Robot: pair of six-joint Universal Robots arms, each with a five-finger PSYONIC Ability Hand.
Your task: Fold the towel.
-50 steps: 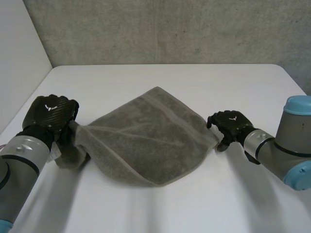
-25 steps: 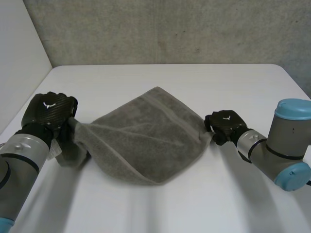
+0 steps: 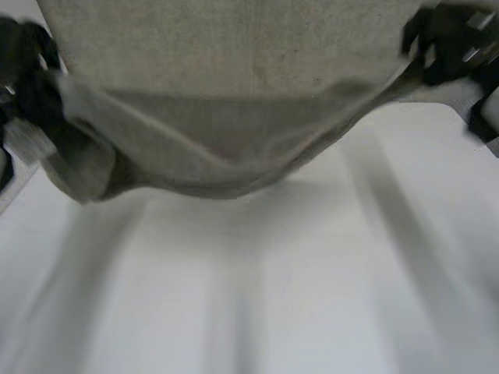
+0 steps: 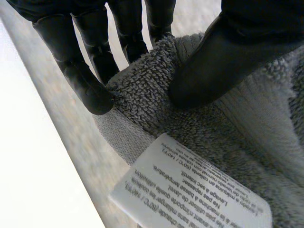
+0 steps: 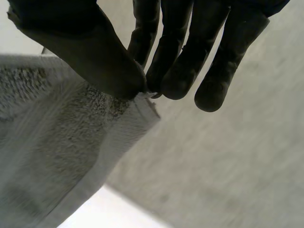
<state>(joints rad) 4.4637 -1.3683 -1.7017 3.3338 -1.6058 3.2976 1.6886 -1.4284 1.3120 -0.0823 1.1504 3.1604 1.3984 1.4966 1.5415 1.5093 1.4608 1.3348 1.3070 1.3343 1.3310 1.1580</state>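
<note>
The grey towel (image 3: 234, 93) hangs in the air above the white table (image 3: 312, 296), stretched between my two hands and sagging in the middle. My left hand (image 3: 23, 70) holds one corner: in the left wrist view its thumb (image 4: 223, 52) and fingers pinch the towel (image 4: 213, 128) just above a white care label (image 4: 190, 190). My right hand (image 3: 448, 39) holds the opposite corner; in the right wrist view its thumb (image 5: 85, 47) and fingertips pinch the hemmed tip of the towel (image 5: 61, 142).
The bare white table lies below the hanging towel. A grey concrete wall (image 5: 237, 166) stands behind the right hand.
My right hand has shut on the towel's right corner. Both hands have then risen, taking the towel off the table and spreading it between them.
</note>
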